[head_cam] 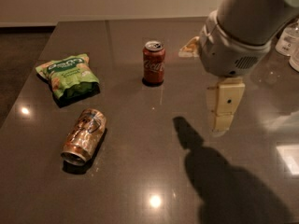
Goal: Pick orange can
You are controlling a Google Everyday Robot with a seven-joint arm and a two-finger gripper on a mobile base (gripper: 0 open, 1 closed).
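The orange can (pixel 84 135) lies on its side on the dark table (pixel 140 171) at the front left, its open end facing the front edge. It is shiny orange-gold with pale and dark label graphics. My gripper (pixel 224 107) hangs pale below the grey wrist at the right, above the table and well to the right of the orange can. It holds nothing that I can see. Its shadow falls on the table below and to the left of it.
A red Coca-Cola can (pixel 153 62) stands upright at the back middle. A green snack bag (pixel 69 74) lies at the left, behind the orange can. My gripper's other pale finger shows behind the arm. Clear bottles (pixel 289 37) stand at the right edge.
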